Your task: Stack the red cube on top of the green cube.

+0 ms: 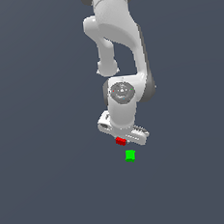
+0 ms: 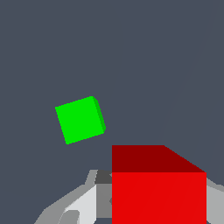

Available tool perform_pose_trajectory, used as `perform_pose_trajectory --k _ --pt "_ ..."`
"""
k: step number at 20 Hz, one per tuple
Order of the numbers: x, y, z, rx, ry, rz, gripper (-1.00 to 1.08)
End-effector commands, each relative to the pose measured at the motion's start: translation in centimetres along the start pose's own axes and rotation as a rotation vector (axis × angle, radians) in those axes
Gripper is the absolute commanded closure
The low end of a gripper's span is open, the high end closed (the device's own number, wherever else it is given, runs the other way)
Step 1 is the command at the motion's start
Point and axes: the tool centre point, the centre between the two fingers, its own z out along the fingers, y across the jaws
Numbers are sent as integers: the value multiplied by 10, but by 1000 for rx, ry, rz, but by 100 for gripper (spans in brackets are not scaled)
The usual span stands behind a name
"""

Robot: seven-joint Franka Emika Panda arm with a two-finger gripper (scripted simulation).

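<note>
The red cube point(image 1: 120, 141) sits between the fingers of my white gripper point(image 1: 122, 138), which is shut on it. In the wrist view the red cube point(image 2: 158, 188) fills the space between the grey fingers point(image 2: 81, 203) and looks much larger than the green cube, so it is closer to the camera and off the floor. The green cube point(image 1: 130, 155) lies on the dark floor, apart from the red cube, a short way beyond the gripper toward the exterior view's lower right. It shows in the wrist view point(image 2: 80, 119), slightly rotated.
The floor point(image 1: 53, 187) is a plain dark grey surface. The white arm point(image 1: 119, 40) reaches down from the top of the exterior view.
</note>
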Motion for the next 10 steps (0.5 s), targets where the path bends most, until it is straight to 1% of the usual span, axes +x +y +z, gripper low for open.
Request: perform_pose_trajectory --k 1,5,10 --pt "8 -12 6 0 1 0 108" --pt "20 -29 14 0 1 0 108" --pt "29 -43 20 0 0 0 108"
